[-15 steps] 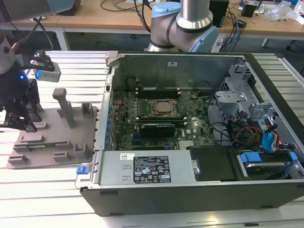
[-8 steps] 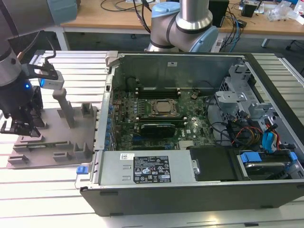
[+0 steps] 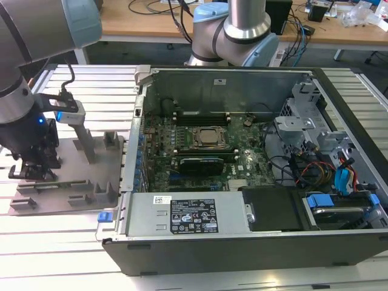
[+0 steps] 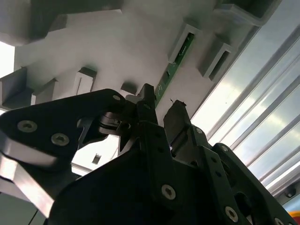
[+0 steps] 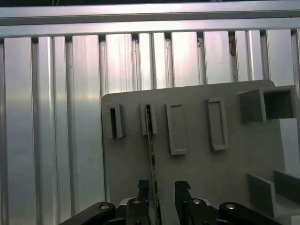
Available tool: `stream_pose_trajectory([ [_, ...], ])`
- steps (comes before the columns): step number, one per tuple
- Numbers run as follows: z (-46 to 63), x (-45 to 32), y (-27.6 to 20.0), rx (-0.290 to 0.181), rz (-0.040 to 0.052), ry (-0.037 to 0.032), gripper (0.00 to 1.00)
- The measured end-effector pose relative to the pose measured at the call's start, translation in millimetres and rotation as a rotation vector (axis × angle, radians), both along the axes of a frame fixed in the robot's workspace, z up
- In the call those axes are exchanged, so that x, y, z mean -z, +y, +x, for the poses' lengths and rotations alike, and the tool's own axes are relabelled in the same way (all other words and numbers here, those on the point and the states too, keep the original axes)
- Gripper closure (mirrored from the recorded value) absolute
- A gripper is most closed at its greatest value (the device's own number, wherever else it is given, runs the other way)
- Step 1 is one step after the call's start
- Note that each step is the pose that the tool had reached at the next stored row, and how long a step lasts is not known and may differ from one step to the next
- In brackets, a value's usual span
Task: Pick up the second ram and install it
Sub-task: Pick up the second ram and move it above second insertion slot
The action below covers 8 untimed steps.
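Second ram [image 4: 174, 65], a thin green stick on edge, sits within the spread-apart end effector [image 5: 162, 186].

The ribbed metal table [image 3: 60, 242] carries a grey plate [image 3: 66, 168] at the exterior view's left, and just beside it, an open computer case [image 3: 242, 250].

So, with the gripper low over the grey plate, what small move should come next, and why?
Probably close the gripper on the second ram. In the first wrist view the green stick stands on edge in the grey fixture plate and passes between the open fingers, not yet clamped.
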State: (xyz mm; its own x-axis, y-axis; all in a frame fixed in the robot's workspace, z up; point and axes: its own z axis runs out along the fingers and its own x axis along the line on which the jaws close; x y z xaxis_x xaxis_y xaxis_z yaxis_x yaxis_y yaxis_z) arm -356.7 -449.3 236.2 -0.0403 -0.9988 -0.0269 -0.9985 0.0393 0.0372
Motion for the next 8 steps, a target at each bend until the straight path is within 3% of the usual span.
stream_pose_trajectory([
  [8,-3.3,24.7,-2.2,-0.023,0.0,0.0005,0.64],
])
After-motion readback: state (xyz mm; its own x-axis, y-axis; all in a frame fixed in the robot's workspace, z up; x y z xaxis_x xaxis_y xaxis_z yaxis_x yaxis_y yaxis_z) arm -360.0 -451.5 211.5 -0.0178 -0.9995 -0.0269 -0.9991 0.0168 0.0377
